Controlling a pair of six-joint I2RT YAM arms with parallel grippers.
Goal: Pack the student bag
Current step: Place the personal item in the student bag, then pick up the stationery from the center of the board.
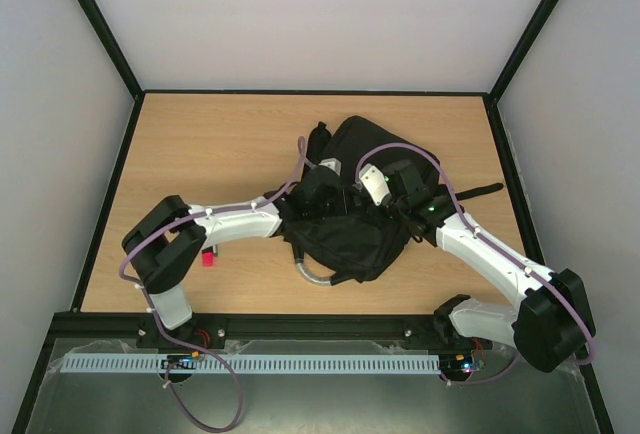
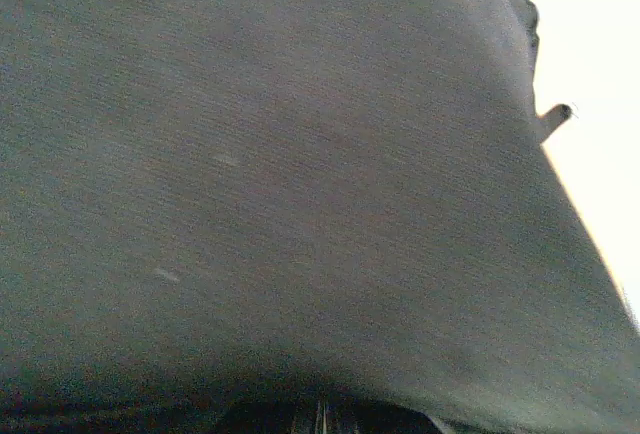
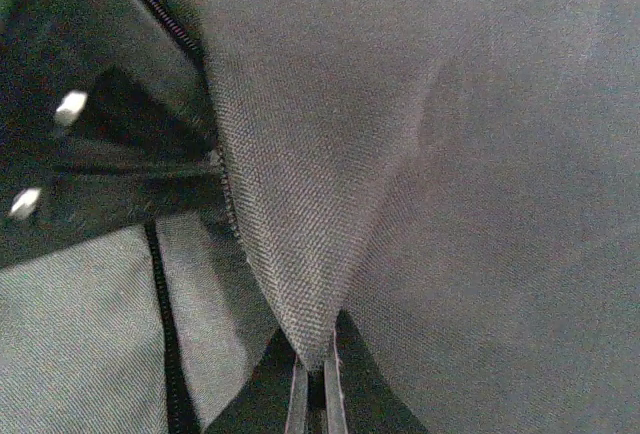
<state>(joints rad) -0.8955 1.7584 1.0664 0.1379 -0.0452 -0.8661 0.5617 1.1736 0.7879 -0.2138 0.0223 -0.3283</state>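
Observation:
The student bag (image 1: 350, 224), a large black fabric backpack, lies crumpled in the middle of the table, its grey looped handle (image 1: 310, 274) toward the near edge. From the left, my left gripper (image 1: 316, 192) reaches into its top folds. Dark bag fabric (image 2: 300, 174) fills the left wrist view, and the left gripper (image 2: 325, 420) sits shut at its lower edge. The right gripper (image 1: 366, 188) comes in from the right. In its own view the right gripper (image 3: 315, 394) is shut on a pointed fold of bag fabric (image 3: 300, 254), beside a zipper line (image 3: 165, 324).
A small red object (image 1: 208, 257) lies on the wooden table (image 1: 200, 144) under the left arm's elbow. A black strap (image 1: 480, 191) trails off the bag to the right. Grey walls enclose the table on three sides.

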